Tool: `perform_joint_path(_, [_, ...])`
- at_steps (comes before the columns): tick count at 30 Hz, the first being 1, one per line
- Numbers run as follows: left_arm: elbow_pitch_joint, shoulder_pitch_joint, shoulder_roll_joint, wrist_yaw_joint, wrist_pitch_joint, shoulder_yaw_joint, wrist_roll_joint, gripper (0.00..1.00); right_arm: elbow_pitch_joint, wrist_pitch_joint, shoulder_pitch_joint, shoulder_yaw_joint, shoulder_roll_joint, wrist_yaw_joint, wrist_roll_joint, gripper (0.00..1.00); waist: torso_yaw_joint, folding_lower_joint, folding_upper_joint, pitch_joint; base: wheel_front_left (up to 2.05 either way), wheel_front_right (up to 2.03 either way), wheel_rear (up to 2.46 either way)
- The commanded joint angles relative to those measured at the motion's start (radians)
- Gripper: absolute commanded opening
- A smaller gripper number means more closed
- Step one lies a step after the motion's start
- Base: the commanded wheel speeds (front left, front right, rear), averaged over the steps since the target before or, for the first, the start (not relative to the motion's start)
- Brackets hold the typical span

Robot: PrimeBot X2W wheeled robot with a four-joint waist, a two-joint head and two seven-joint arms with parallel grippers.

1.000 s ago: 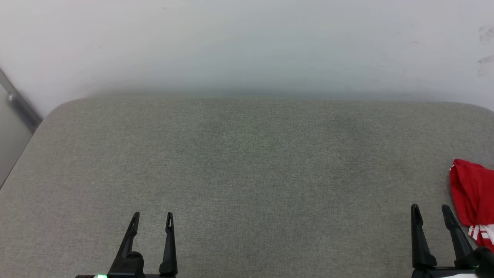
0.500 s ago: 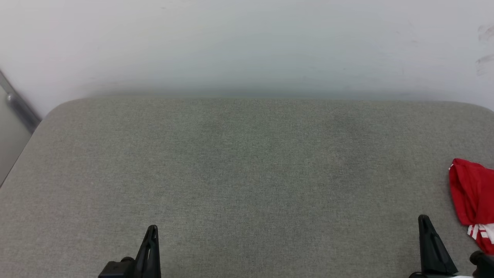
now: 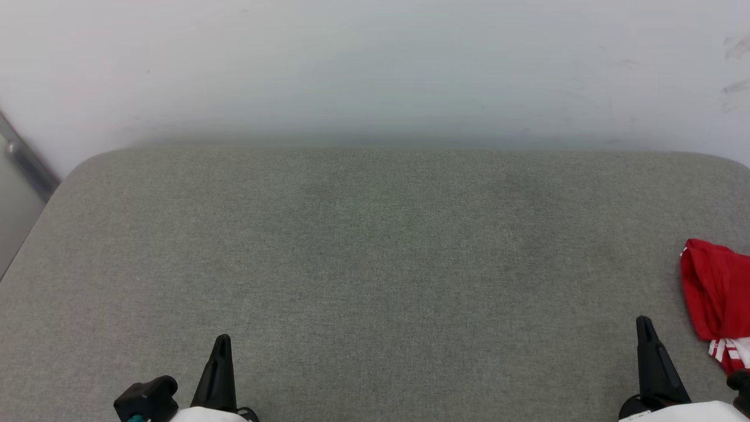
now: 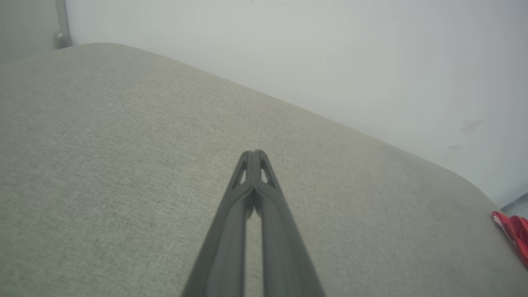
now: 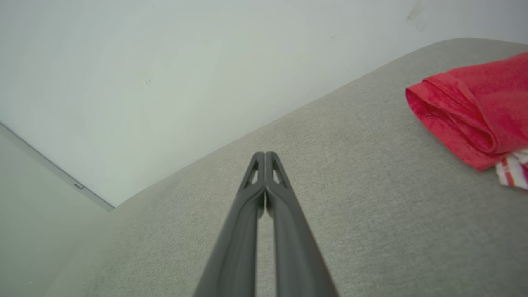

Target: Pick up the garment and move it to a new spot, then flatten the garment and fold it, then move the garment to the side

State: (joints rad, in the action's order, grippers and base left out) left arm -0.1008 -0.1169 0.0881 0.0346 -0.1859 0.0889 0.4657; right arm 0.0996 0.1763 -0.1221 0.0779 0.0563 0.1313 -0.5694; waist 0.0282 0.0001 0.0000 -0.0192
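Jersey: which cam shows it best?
Right wrist view: jersey close and large, folds and striped trim clear, partly cropped. Head view: red bunch at right edge. Left wrist view: a red sliver.

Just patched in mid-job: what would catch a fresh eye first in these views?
The red garment jumps out: it lies bunched at the far right of the grey padded surface, cut off by the head view's right edge, with striped trim showing at its near end. Next come the left gripper and right gripper low in that view, both shut and empty, the right one close to the garment but apart from it.
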Motion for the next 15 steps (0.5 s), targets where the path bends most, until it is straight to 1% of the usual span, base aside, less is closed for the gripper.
perform_joint_path(1, [0.007,0.029,0.008,-0.008,0.007,-0.008,0.042,0.0,-0.007,-0.006,0.03,-0.001,0.01,0.0,-0.038,0.0,0.0,-0.0001,0.0,0.0,0.0,0.0,0.0])
perform_joint_path(15, [-0.023,0.07,0.012,-0.04,0.053,-0.03,0.278,0.0,0.022,-0.056,0.072,-0.002,0.014,0.0,-0.248,0.0,-0.004,-0.0001,0.0,0.003,0.0,0.0,0.0])
